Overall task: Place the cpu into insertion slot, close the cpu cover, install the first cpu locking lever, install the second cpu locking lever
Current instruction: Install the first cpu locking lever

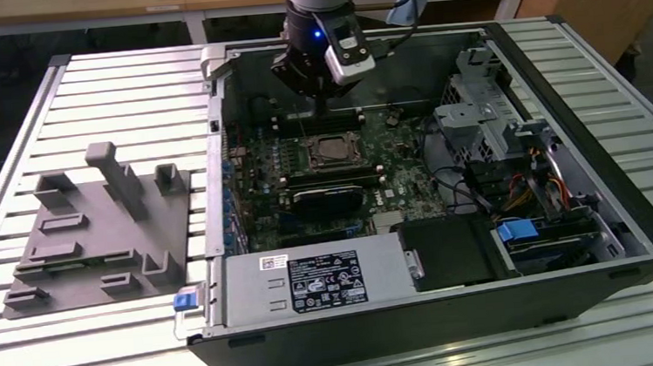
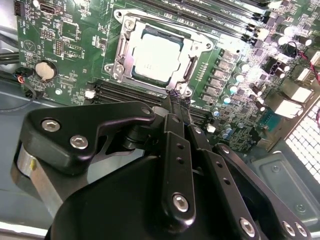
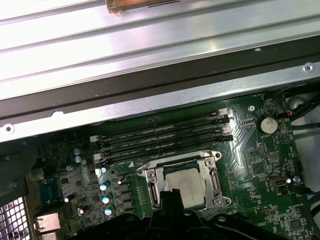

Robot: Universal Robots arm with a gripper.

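While the arm hangs over the open computer case (image 1: 609,213) that lies on the slatted metal surface (image 1: 122,103), I see the hand (image 1: 321,113) lowered inside it, just above the green motherboard (image 1: 402,177). In the second wrist view the hand (image 2: 179,97) has its fingers (image 2: 174,107) drawn together, and I can make out nothing between them. Their tips sit at the edge of the insertion slot (image 2: 197,40), on the side where a bank of black memory slots (image 2: 125,92) runs. The cpu (image 2: 152,55) lies flat in the slot, its silver top showing through the window of the cpu cover (image 2: 116,62), which looks down over it. I cannot tell how the locking levers stand. The hand's own black linkages block much of my sight in the second wrist view, hiding the board beside the socket. A coin cell battery (image 2: 44,70) sits well apart from the slot. In the exterior view a black block (image 1: 328,202) lies on the board just beside the socket, with the power supply (image 1: 311,282) beyond it. Toward the exterior view's right stand a metal drive cage (image 1: 486,127) and a bundle of cables (image 1: 537,188). A grey fixture (image 1: 96,227) rests on the surface outside the case, on the exterior view's left.
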